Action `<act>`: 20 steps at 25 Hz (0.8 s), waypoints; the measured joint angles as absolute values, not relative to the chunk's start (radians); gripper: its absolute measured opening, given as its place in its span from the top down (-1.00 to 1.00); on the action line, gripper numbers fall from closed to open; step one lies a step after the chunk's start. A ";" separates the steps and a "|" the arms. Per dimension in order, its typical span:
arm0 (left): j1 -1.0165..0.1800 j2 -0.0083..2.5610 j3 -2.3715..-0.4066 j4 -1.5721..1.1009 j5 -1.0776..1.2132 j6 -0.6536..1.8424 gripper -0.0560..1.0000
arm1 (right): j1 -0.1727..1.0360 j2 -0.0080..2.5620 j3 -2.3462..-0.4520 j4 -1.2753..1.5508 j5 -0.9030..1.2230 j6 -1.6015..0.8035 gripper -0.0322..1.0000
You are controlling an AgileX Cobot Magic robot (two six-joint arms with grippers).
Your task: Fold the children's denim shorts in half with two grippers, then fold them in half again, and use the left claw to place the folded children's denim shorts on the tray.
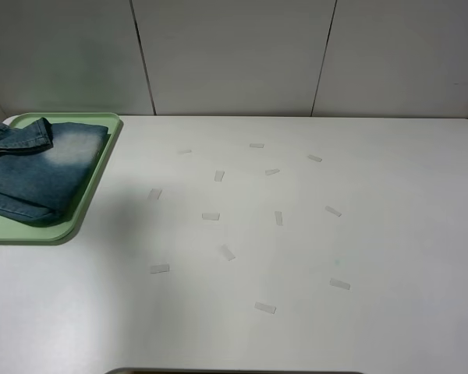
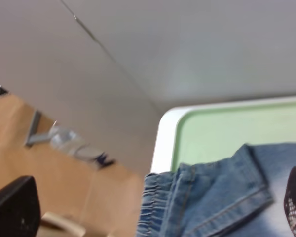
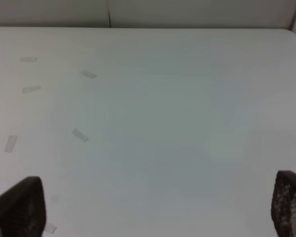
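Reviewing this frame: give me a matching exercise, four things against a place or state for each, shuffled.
Things:
1. denim shorts
2. tray
3. tape strips
4. right pincer

Places or states:
a. scattered over the white table
b. jaws wide apart above bare table
c. folded, lying on the tray
d. at the table's far left corner

Pairs: 1-c, 2-d, 3-a, 4-b

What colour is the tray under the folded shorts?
Pale green. The tray shows best in the exterior high view, with the blue denim shorts on it.
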State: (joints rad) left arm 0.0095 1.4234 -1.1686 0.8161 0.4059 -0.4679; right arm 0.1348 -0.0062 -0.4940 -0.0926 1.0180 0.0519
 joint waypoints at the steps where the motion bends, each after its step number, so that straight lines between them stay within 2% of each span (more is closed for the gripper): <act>1: 0.009 1.374 -1.136 0.799 0.377 -0.468 -0.99 | 0.135 -0.006 -0.494 -0.093 1.018 0.052 -0.41; 6: 0.009 1.059 -0.895 0.688 0.238 -0.468 -0.99 | 0.135 -0.006 -0.494 -0.093 1.018 0.052 -0.41; 11: 0.009 0.705 -0.682 0.612 0.240 -0.468 -0.99 | 0.135 -0.006 -0.494 -0.093 1.018 0.052 -0.41; 15: 0.009 0.423 -0.559 0.587 0.344 -0.468 -0.99 | 0.135 -0.006 -0.494 -0.093 1.018 0.052 -0.41; 20: 0.009 0.146 -0.491 0.494 0.594 -0.428 -0.99 | 0.135 -0.006 -0.494 -0.093 1.018 0.052 -0.41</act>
